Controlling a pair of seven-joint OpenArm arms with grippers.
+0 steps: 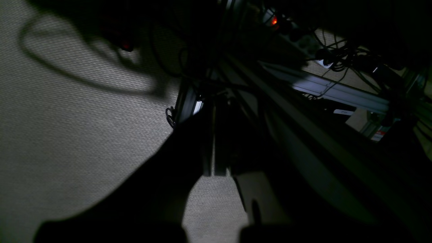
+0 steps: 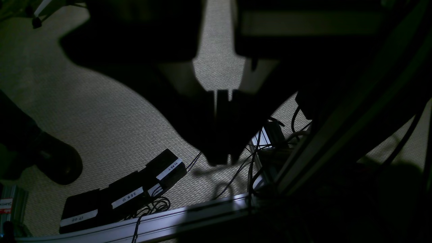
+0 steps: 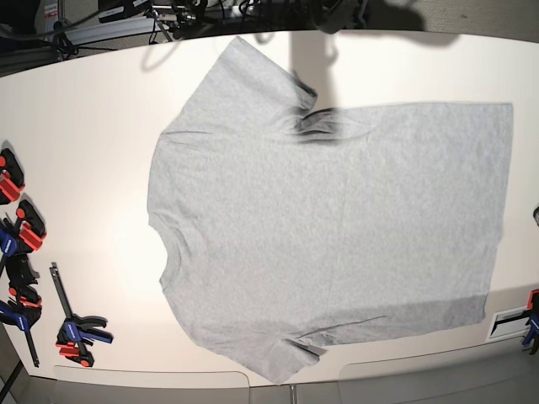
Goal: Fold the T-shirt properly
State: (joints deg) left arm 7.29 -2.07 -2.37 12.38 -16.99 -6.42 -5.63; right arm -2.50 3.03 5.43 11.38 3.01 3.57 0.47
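Beyond the table's far edge, both arms hang with left pincer (image 1: 213, 168) and right pincer (image 2: 221, 148) closed.

The T-shirt (image 3: 328, 236) lies spread flat across the middle of the tabletop (image 3: 93, 126); clamps (image 3: 76, 330) lie along the tabletop's left edge.

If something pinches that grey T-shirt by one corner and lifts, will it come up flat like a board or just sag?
The T-shirt would most likely sag: it lies thin and limp on the table, with soft creases near one sleeve. It looks light. Pushed, it would probably bunch into wrinkles rather than slide whole.
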